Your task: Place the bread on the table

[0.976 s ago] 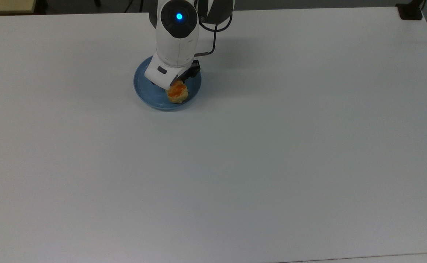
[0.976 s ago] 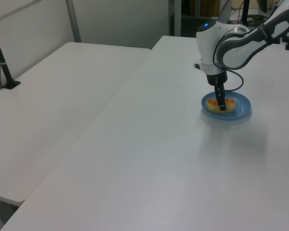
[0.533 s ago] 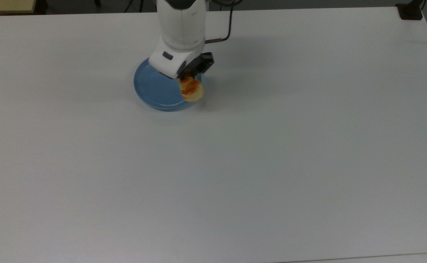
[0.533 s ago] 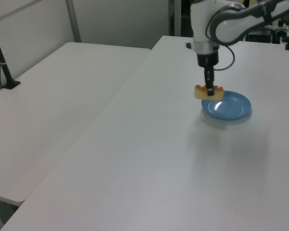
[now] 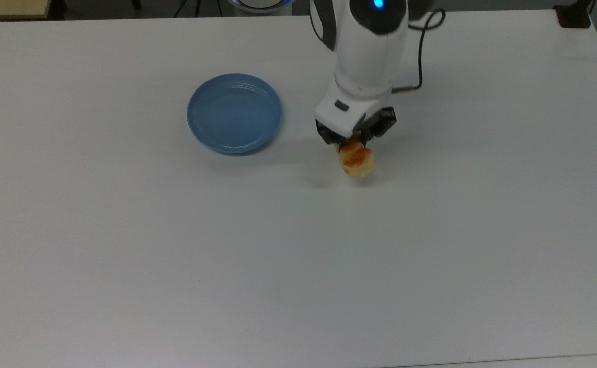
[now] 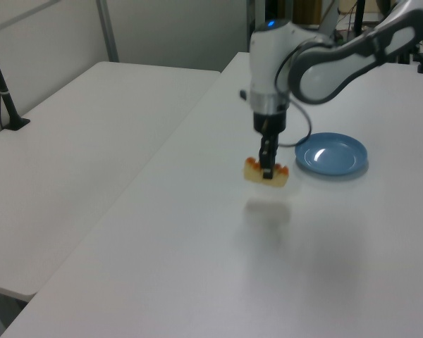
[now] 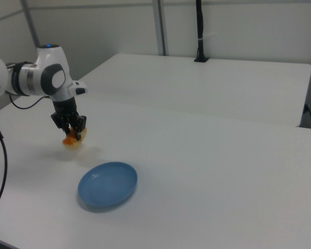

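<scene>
The white Franka arm reaches over the large, plain white rectangular table (image 5: 124, 255), its black two-finger gripper (image 5: 356, 144) pointing straight down. The fingers (image 6: 268, 156) pinch the small oblong tan bread (image 5: 356, 159) with orange-brown glazed bumps across its middle. In the left view the loaf (image 6: 265, 173) hangs level from the fingertips, clear of the tabletop (image 6: 197, 282), with a soft shadow lying on the white surface directly beneath it. In the right view the loaf (image 7: 72, 140) is partly masked by the gripper (image 7: 72, 129) and likewise sits above a faint shadow.

The round, shallow blue plate (image 5: 234, 113) rests flat on the table, apart from the bread, toward the top view's left. In the left view the plate (image 6: 331, 155) lies toward the left view's right of the gripper (image 6: 268, 169); in the right view the plate (image 7: 108, 184) lies nearer the camera than the loaf. A black cable (image 5: 420, 51) loops from the arm's wrist. A second white table (image 6: 70, 162) stands alongside, on the left view's left.
</scene>
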Motion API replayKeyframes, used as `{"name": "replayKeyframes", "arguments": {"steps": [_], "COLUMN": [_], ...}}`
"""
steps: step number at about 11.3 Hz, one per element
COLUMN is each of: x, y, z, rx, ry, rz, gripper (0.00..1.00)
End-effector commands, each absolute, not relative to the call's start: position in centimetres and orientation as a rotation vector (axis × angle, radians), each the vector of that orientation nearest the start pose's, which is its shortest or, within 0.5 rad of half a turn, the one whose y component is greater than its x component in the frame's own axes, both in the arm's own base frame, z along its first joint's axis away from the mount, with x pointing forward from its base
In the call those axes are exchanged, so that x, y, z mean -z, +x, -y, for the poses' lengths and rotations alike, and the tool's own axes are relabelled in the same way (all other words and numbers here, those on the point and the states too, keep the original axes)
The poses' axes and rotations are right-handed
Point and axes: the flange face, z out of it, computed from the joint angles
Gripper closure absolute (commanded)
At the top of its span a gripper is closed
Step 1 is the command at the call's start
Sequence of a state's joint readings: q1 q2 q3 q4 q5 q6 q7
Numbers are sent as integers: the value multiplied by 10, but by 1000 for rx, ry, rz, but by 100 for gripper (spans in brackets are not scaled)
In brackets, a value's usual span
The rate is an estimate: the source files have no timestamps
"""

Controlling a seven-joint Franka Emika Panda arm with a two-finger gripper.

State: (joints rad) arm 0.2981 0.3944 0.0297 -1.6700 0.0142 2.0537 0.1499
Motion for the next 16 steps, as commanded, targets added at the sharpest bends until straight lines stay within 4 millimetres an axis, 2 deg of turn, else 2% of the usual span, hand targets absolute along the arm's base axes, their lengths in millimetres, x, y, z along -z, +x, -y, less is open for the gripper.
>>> {"name": "replayKeyframes", "arguments": {"steps": [1, 2, 3, 4, 5, 6, 7, 8, 9, 12, 13, 15, 16], "x": [-336, -325, -323, -326, -344, -377, -408, -440, -465, -530, -546, -563, -563], "y": [647, 649, 651, 651, 652, 649, 641, 632, 619, 591, 582, 573, 572], "z": [-231, -237, -238, -238, -237, -228, -213, -186, -164, -71, -40, -17, -14], "rx": [-20, -17, -8, -6, 27, 57, 6, -43, -100, -130, -122, -109, -112], "ry": [-3162, -3168, -3176, -3180, -3175, -3170, -3180, -3192, -3204, -3223, -3220, -3214, -3212], "rz": [199, 170, 166, 157, 118, 69, 38, -10, -21, -28, -30, -43, -51], "gripper": [33, 15, 0, 0, 0, 0, 0, 0, 0, 0, 0, 0, 0]}}
